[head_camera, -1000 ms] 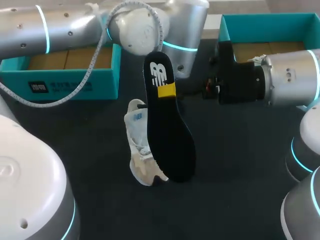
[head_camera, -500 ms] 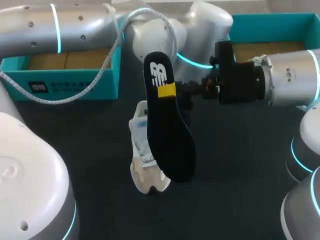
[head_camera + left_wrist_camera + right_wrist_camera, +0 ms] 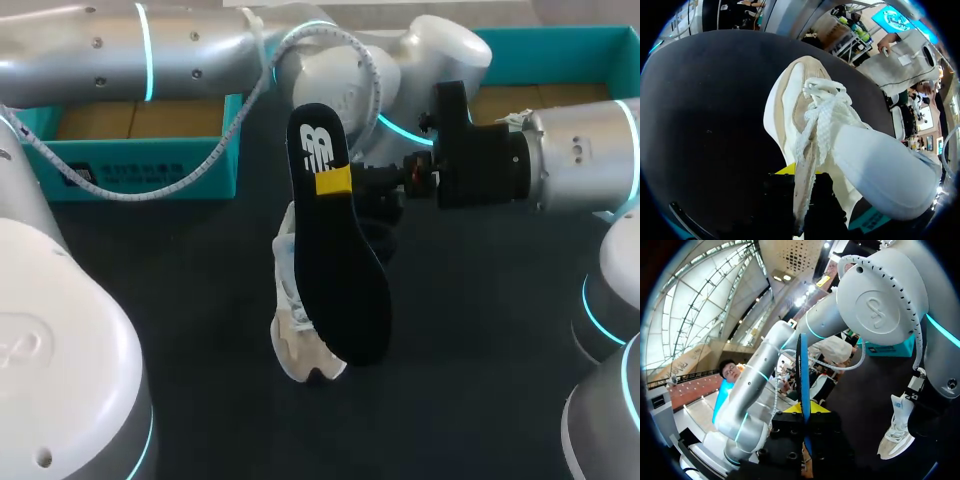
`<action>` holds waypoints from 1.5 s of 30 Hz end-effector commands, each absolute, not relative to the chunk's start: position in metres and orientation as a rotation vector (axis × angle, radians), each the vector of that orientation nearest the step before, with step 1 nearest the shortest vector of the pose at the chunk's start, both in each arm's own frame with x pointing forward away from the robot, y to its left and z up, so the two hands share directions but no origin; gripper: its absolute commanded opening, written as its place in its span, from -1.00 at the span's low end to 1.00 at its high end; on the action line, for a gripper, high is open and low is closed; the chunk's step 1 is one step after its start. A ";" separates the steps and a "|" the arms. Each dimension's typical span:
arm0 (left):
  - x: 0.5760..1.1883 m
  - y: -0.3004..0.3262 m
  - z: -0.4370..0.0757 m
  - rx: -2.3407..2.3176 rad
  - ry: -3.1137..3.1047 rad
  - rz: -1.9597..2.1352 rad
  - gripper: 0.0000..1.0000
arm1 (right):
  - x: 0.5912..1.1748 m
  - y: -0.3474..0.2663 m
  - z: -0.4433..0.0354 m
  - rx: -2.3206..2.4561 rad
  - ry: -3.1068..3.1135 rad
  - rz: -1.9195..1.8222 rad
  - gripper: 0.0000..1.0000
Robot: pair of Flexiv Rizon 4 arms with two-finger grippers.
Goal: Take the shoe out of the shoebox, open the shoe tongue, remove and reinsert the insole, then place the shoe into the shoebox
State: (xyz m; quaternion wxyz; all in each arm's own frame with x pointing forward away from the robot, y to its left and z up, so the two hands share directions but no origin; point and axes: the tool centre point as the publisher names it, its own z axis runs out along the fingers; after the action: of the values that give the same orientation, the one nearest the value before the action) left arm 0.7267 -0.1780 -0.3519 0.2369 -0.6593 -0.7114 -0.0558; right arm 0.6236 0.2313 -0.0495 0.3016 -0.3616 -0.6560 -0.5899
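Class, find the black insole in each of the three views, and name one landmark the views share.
Head view: insole upright at centre, held by the right gripper.
Left wrist view: not in it.
Right wrist view: insole edge-on, clamped in that gripper.
Shared landmark: the white shoe.

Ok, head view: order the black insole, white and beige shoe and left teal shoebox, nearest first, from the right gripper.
1. Black insole, clamped in the right gripper.
2. White and beige shoe, close beside the insole.
3. Left teal shoebox, off at the far left.
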 end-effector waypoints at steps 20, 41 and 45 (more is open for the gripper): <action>0.727 -0.193 -0.372 -1.787 -1.926 -0.190 -1.00 | 0.624 0.236 -0.050 -0.965 -1.741 -1.564 -1.00; 0.727 -0.198 -0.394 -1.728 -1.933 -0.235 0.89 | 0.624 0.236 -0.050 -0.965 -1.741 -1.564 -1.00; 0.728 -0.196 -0.386 -1.735 -1.943 -0.193 1.00 | 0.624 0.236 -0.050 -0.965 -1.741 -1.564 -1.00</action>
State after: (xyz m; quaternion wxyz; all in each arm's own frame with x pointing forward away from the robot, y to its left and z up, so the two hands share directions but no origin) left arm 0.7248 -0.1996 -0.3903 0.2650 -0.6409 -0.7162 -0.0786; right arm 0.6236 0.2313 -0.0495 0.3016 -0.3616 -0.6560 -0.5899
